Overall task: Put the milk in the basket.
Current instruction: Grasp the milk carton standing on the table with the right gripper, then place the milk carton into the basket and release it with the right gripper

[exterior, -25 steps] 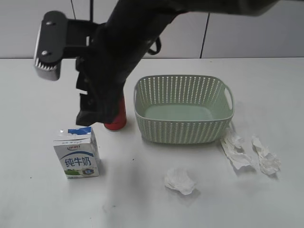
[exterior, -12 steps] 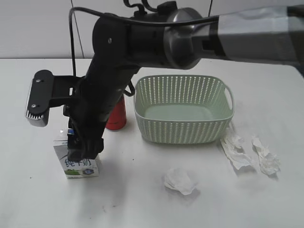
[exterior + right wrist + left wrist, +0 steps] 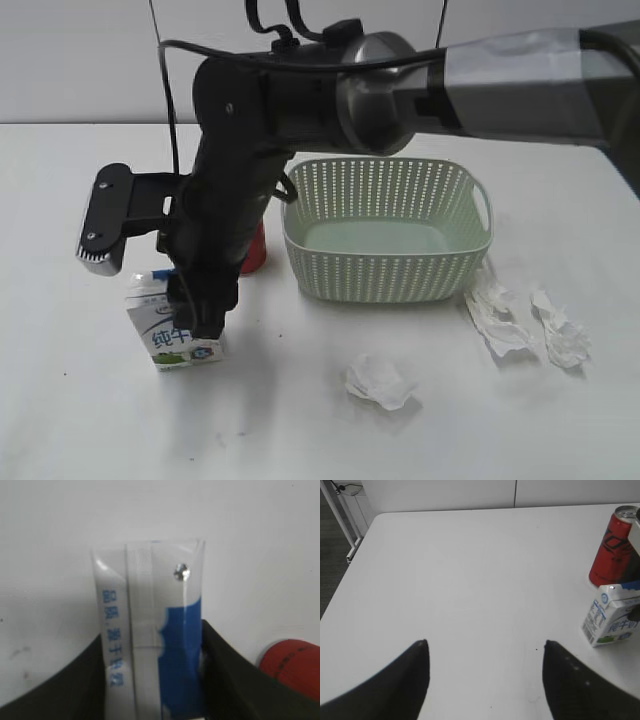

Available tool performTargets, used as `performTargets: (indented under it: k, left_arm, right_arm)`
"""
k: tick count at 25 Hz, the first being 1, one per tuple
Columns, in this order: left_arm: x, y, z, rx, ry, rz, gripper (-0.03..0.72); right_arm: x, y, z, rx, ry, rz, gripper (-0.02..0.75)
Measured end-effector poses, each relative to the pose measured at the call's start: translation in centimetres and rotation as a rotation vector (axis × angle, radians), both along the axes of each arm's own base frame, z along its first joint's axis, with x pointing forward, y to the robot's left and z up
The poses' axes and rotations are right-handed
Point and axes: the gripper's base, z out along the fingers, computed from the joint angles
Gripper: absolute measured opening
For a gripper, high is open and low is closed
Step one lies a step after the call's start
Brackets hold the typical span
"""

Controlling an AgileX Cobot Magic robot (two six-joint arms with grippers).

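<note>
Since a moment ago the milk [image 3: 173, 328] has shifted right and tilted, the right gripper [image 3: 200, 318] now with its jaws closed on its sides. It sits at the near left of the counter [image 3: 300, 420], the basket [image 3: 385, 230] to its right, empty. Lifting and carrying remain. The left gripper [image 3: 485, 680] hangs wide, holding nothing.

We see the white milk [image 3: 176, 333] with blue characters, a blue top corner and a green patch. Behind it, we spot a red can [image 3: 613, 546] with dark lettering. The basket [image 3: 386, 230] is pale green, lattice-patterned. White paper wads [image 3: 379, 380] dot the white surface [image 3: 300, 430]; the claw [image 3: 152, 680] is black.
</note>
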Motion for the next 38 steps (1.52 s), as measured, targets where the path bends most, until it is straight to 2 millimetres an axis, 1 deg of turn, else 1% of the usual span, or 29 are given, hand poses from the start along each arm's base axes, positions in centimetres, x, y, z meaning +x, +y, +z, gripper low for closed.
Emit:
performTargets:
  k: [3, 5, 6, 8, 10, 11, 12, 14, 17, 19, 21, 22, 25, 27, 29, 31, 35, 37, 38]
  left_arm:
    - [0.0, 0.0, 0.0, 0.000, 0.000, 0.000, 0.525]
    - [0.0, 0.0, 0.0, 0.000, 0.000, 0.000, 0.525]
    - [0.0, 0.0, 0.0, 0.000, 0.000, 0.000, 0.525]
    - [0.0, 0.0, 0.0, 0.000, 0.000, 0.000, 0.525]
    - [0.0, 0.0, 0.0, 0.000, 0.000, 0.000, 0.525]
    - [0.0, 0.0, 0.0, 0.000, 0.000, 0.000, 0.525]
    - [0.0, 0.0, 0.0, 0.000, 0.000, 0.000, 0.525]
    - [0.0, 0.0, 0.0, 0.000, 0.000, 0.000, 0.525]
    - [0.0, 0.0, 0.0, 0.000, 0.000, 0.000, 0.525]
    - [0.0, 0.0, 0.0, 0.000, 0.000, 0.000, 0.525]
    - [0.0, 0.0, 0.0, 0.000, 0.000, 0.000, 0.525]
    - [0.0, 0.0, 0.0, 0.000, 0.000, 0.000, 0.525]
    - [0.0, 0.0, 0.0, 0.000, 0.000, 0.000, 0.525]
    - [0.0, 0.0, 0.0, 0.000, 0.000, 0.000, 0.525]
    - [0.0, 0.0, 0.0, 0.000, 0.000, 0.000, 0.525]
    - [0.0, 0.0, 0.0, 0.000, 0.000, 0.000, 0.525]
    - [0.0, 0.0, 0.0, -0.001, 0.000, 0.000, 0.525]
    - [0.0, 0.0, 0.0, -0.001, 0.000, 0.000, 0.525]
    - [0.0, 0.0, 0.0, -0.001, 0.000, 0.000, 0.525]
  right_arm:
    - [-0.3, -0.5, 1.1, -0.023, -0.004, 0.018, 0.345]
    - [-0.4, -0.8, 2.8, -0.011, -0.028, 0.017, 0.345]
    - [-0.5, -1.0, 4.2, 0.005, -0.043, 0.006, 0.345]
    - [-0.4, -1.8, 7.5, 0.038, -0.096, -0.041, 0.345]
    - [-0.3, -3.0, 11.5, 0.093, -0.135, -0.122, 0.345]
    - [-0.1, -3.9, 13.3, 0.123, -0.154, -0.157, 0.345]
    - [0.2, -4.9, 14.7, 0.143, -0.160, -0.192, 0.345]
    - [1.1, -7.6, 17.1, 0.169, -0.165, -0.282, 0.345]
    - [3.2, -12.0, 18.7, 0.158, -0.141, -0.434, 0.345]
    - [5.0, -15.1, 18.8, 0.137, -0.114, -0.549, 0.345]
    - [6.9, -18.3, 18.3, 0.120, -0.089, -0.674, 0.345]
    - [7.5, -19.5, 17.9, 0.112, -0.079, -0.720, 0.345]
    - [9.4, -23.6, 15.5, 0.089, -0.032, -0.855, 0.345]
    - [10.1, -25.1, 13.3, 0.089, 0.019, -0.916, 0.345]
    - [10.3, -25.7, 11.0, 0.085, 0.067, -0.954, 0.345]
    - [10.5, -25.7, 9.3, 0.108, 0.057, -0.975, 0.345]
    - [10.9, -24.8, 5.6, 0.145, 0.161, -1.030, 0.345]
    - [11.0, -24.7, 4.8, 0.149, 0.183, -1.040, 0.345]
    - [11.1, -24.6, 4.8, 0.150, 0.181, -1.040, 0.345]
